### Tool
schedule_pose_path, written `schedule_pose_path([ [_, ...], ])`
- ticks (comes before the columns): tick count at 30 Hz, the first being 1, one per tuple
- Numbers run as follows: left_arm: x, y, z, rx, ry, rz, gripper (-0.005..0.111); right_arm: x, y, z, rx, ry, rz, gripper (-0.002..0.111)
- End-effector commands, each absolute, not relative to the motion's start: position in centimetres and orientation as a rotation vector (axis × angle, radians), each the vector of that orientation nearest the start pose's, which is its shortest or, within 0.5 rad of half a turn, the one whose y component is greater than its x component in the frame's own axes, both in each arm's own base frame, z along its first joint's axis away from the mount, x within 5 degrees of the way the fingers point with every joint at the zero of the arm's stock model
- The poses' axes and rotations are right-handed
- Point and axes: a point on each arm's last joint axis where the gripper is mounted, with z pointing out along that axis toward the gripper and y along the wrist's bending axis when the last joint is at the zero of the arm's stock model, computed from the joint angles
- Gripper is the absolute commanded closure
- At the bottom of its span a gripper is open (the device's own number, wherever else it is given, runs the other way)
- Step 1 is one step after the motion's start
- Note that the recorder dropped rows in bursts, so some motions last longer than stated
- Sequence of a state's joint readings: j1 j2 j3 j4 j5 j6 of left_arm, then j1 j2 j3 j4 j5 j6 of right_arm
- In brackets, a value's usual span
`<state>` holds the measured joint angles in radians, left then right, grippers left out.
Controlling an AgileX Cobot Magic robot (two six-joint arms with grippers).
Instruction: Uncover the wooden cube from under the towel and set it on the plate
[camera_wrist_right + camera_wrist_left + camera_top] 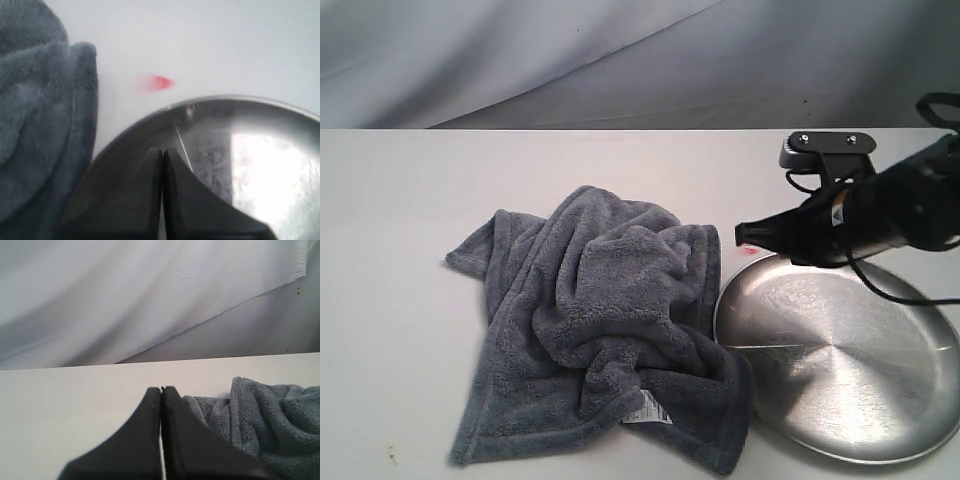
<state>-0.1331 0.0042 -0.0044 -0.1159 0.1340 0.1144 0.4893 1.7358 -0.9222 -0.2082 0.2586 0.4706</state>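
Print on towel tag illegible

A white tabletop is seen under soft, even light. Behind it, a pale grey cloth backdrop is draped, creased in long diagonal folds. A small red mark is seen on the tabletop.

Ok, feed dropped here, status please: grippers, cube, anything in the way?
Both shut, empty: left gripper raised away from towel, right gripper over plate rim. No wooden cube in sight; towel bunched up.
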Motion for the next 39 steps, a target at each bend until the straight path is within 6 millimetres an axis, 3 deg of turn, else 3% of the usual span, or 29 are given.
schedule_pose_path([
  [1, 5.6, -0.9, 20.1, 0.119, 1.611, -0.123, 0.107, 33.0, 16.7, 17.4, -0.236, 2.561, 0.206, 0.108],
  [9, 5.6, -0.9, 20.1, 0.119, 1.611, -0.123, 0.107, 36.7, 19.4, 19.2, -0.182, 2.576, 0.304, 0.108],
  [17, 5.6, -0.9, 20.1, 0.119, 1.611, -0.123, 0.107, 37.3, 24.1, 21.2, -0.295, 2.533, 0.446, 0.108],
  [28, 5.6, -0.9, 20.1, 0.119, 1.611, -0.123, 0.107, 34.1, 32.1, 22.7, -0.56, 2.523, 0.515, 0.108],
  [39, 5.6, -0.9, 20.1, 0.119, 1.611, -0.123, 0.107, 28.3, 35.9, 22.1, -0.897, 2.586, 0.494, 0.108],
])
